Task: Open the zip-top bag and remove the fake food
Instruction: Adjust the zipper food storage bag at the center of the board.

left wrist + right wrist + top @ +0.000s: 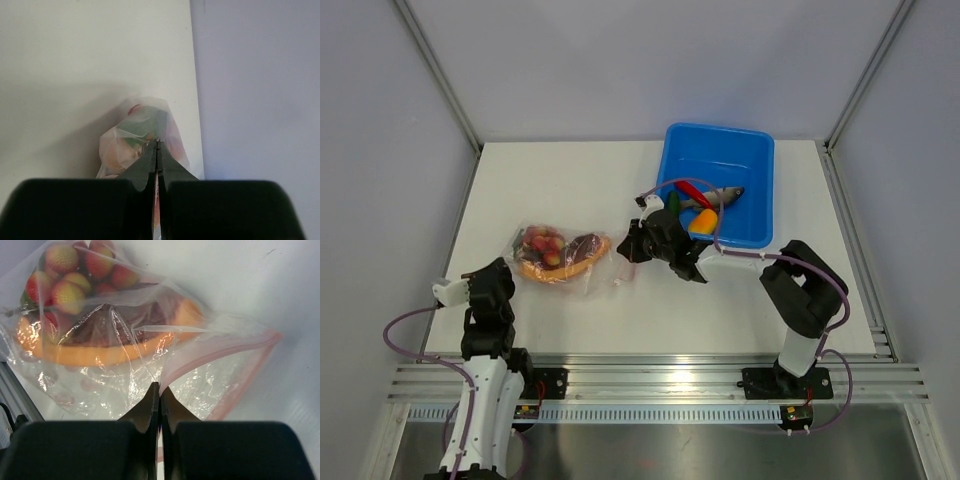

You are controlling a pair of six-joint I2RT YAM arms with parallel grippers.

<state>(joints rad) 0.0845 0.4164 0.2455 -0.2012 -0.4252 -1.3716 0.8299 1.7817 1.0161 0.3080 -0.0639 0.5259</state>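
Right wrist view, looks mid-emptying: right gripper (pixel 159 387) pinched shut on the mouth of the zip-top bag (pixel 210 375) lying between both grippers, left gripper (pixel 157 145) shut and empty near its other end, so next probably lifting and shaking the remaining fake food (pixel 75 275) toward the blue tub (pixel 745 160).

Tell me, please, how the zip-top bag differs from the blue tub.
The zip-top bag is clear, crinkled film lying flat left of centre; the blue tub is opaque and open-topped, farther back on the right. The bag holds a lychee bunch; the tub holds a grey fish and red pepper. Both hold fake food.
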